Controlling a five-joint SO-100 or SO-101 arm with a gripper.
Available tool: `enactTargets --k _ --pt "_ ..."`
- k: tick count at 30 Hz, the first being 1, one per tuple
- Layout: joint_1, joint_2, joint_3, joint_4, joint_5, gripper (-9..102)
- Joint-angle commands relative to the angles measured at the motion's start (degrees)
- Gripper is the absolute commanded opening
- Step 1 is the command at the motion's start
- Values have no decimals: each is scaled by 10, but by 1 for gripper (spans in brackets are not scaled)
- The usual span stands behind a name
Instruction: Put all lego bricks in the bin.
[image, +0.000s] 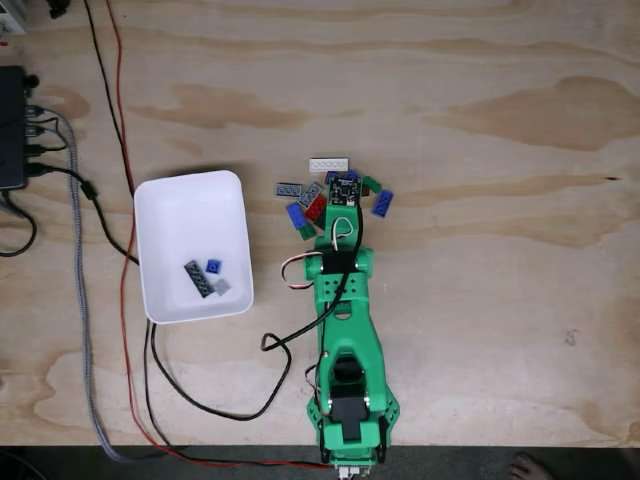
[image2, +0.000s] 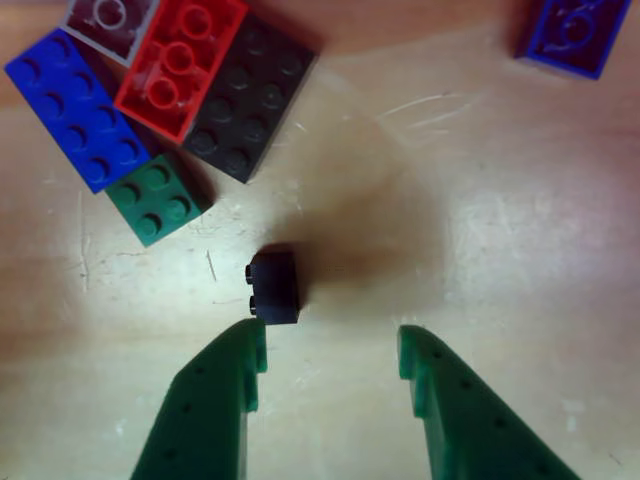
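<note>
Right now the pincer (image2: 330, 345) hangs partly open and empty low over the tabletop (image2: 480, 200), its two green fingers slightly apart, with a small black brick (image2: 276, 286) lying just ahead of the left finger's tip in the other view rather than centred in the gap. That offset looks like the main hazard: if the fingers close from here, the left one would likely nudge or tip the black brick instead of trapping it, and so small and light a piece could skid away or roll onto another face. Just beyond it sits a tight cluster, a blue brick (image2: 78, 108), a red brick (image2: 180, 62) beside a larger black one (image2: 250, 105), and a green brick (image2: 155, 198), near enough that a forward push could drive the black brick into them or drag a neighbour along. Another blue brick (image2: 572, 35) lies well apart at the upper right. In the fixed view the green arm (image: 345, 320) reaches up into the scattered pile, where a white plate (image: 329, 164) lies at the far edge, while the bin (image: 180, 205) stands to the left of the arm, apart from the pile, already holding a few pieces, among them a grey plate (image: 197, 278). Most bricks are not yet in it, so the job seems early.
</note>
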Motion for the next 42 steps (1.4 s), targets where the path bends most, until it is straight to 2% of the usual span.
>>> enactTargets --k 1,8,12,17,20,22,33,37,42 --pt "-1 -29 -2 -40 -4 15" --pt "-29 -48 10 -69 10 11" --pt "-44 -44 10 -69 17 14" --pt "-54 -36 12 -69 24 12" --pt "-54 -33 16 -72 20 10" --pt "-51 -30 20 -77 18 13" --pt "-44 -60 18 -102 -21 13" --pt "-43 -67 21 -120 -32 10" --pt "-47 -65 24 -125 -42 0"
